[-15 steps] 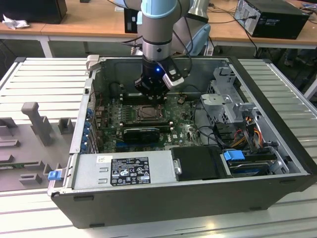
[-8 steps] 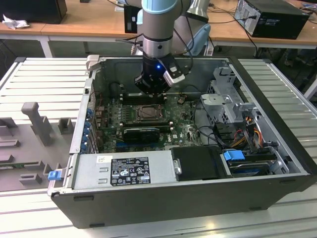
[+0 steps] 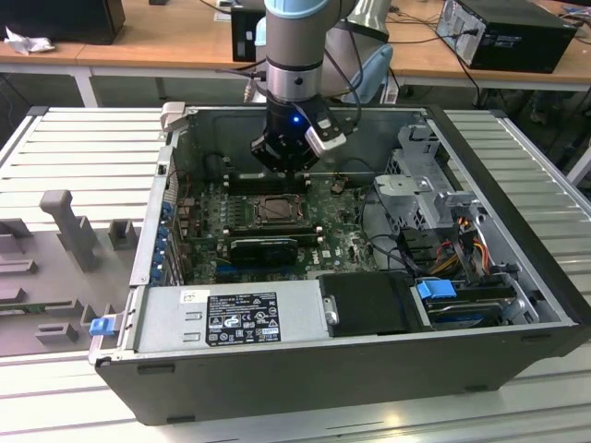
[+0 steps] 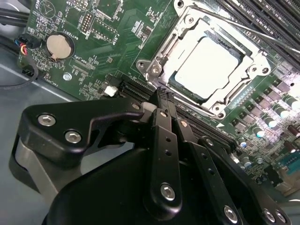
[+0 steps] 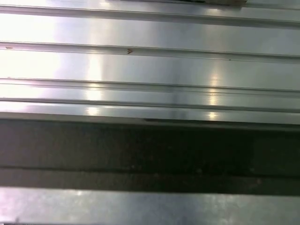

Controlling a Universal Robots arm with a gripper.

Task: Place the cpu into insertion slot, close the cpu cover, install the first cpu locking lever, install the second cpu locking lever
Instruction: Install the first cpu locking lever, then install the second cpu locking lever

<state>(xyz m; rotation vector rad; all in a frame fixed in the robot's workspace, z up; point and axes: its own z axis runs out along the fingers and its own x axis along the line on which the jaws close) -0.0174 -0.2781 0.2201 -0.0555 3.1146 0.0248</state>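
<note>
open space above cpu cover, memory slots beside

The pale silvery square metal cpu lies flat in the dark-framed insertion slot on the green board. The thin grey metal cpu cover lies closed around it, its window framing the chip's face.

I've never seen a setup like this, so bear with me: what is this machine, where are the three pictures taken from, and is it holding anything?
It is a single robot arm reaching into an open computer case. The exterior view comes from a camera standing off the arm; both wrist views come from cameras riding near its wrist. In the second wrist view, the black hand sits just above the green circuit board, fingers together, gripping nothing. Beyond it the cpu already lies in its insertion slot, with the cpu cover closed around it. The first wrist view looks at ribbed metal panelling.
</note>
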